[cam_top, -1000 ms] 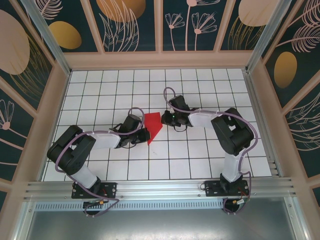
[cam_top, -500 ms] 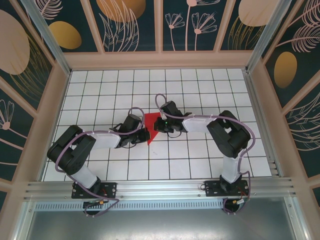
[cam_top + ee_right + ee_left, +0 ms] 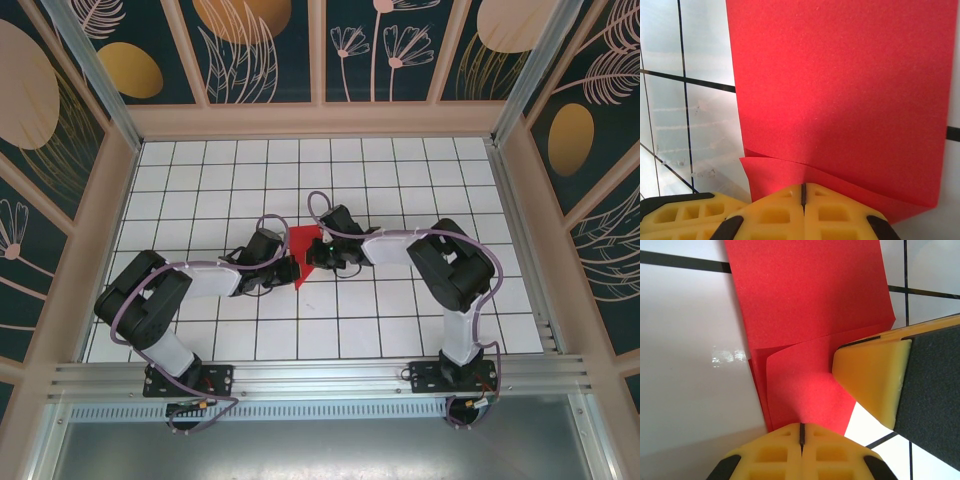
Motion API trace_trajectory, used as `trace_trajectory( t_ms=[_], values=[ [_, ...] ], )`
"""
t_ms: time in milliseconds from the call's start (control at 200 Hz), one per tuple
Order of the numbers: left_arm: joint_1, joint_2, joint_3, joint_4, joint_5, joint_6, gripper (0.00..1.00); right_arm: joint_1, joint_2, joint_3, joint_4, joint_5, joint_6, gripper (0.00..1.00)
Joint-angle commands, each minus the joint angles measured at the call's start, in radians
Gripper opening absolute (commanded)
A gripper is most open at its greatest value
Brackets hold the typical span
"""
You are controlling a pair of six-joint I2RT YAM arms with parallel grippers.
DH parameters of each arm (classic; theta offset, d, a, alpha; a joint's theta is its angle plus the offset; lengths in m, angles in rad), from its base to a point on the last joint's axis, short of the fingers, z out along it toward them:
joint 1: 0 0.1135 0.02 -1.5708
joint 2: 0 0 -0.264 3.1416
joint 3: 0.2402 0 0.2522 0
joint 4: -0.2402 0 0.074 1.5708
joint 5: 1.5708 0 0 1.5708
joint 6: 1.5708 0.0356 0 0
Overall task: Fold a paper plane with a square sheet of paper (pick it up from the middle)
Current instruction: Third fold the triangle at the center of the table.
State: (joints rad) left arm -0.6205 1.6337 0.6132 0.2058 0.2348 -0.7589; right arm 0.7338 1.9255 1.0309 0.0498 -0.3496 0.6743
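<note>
Creased bright red paper sheet flat at centre of white gridded table. On it, left gripper and right gripper: fingers together, tips on sheet, any pinch unclear. Risk: uneven push slides paper, crease skews.

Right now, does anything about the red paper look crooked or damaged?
No tear shows. The square sheet of paper is folded unevenly: in the left wrist view the upper flap's edge curves, and a lower layer peeks out along its left side. The left gripper and right gripper are shut at its edge.
</note>
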Motion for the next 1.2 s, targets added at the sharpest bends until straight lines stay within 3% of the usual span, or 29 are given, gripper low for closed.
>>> trace_trajectory(
  t_ms=[0,295,515,700,836,971,1191],
  values=[
    [0.009,0.07,-0.06,-0.175,-0.117,0.037,0.04,-0.053,0.036,-0.036,-0.017,0.064,-0.048,0.03],
    [0.009,0.074,-0.06,-0.174,-0.114,0.042,0.04,-0.15,0.024,-0.04,0.024,0.067,-0.1,0.07],
    [0.008,0.052,-0.033,-0.181,-0.118,0.051,0.05,-0.165,-0.084,-0.033,0.001,0.093,-0.113,0.1],
    [0.01,-0.068,0.023,-0.17,-0.092,0.047,0.15,-0.162,-0.237,-0.126,0.038,0.097,-0.045,0.2],
    [0.01,-0.147,0.044,-0.134,-0.095,0.02,0.28,-0.149,-0.301,-0.204,0.083,0.065,0.023,0.35],
    [0.009,-0.16,0.045,-0.097,-0.137,0.007,0.32,-0.13,-0.31,-0.244,0.131,0.012,0.078,0.47],
    [0.009,-0.109,0.055,-0.068,-0.153,0.004,0.31,-0.095,-0.245,-0.229,0.154,-0.048,0.139,0.48]
  ],
)
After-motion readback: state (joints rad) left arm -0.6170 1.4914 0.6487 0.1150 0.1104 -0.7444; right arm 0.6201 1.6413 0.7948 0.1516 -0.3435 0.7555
